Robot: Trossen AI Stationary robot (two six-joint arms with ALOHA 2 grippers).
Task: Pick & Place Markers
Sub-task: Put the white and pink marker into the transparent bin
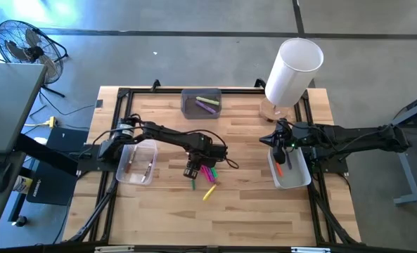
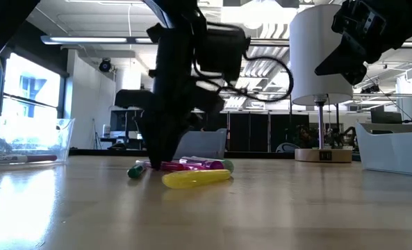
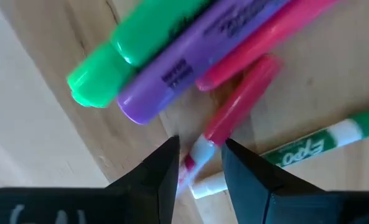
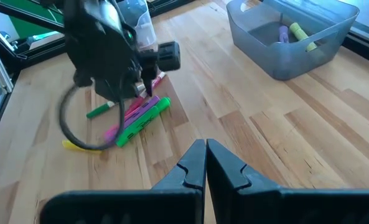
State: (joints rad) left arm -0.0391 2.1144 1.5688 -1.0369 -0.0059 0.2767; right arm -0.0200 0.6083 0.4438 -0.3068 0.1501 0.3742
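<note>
On the pale wooden table [image 1: 250, 204] lie green [image 3: 128, 50], purple [image 3: 190, 62], pink [image 3: 265, 43] and red [image 3: 240, 106] markers. A yellow marker [image 2: 195, 178] lies nearby. The bin [image 4: 284, 37] is translucent grey-blue.

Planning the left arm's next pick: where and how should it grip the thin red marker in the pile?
Grip the thin red marker near its white end, coming straight down. That end sticks clear of the purple marker and pink marker, and the open left gripper already straddles it.

I see bright ceiling lights and window glare backlighting the low view, sheen on the worktop [image 2: 261, 208], and blurred close-up markers [image 3: 172, 68] at my left wrist.
</note>
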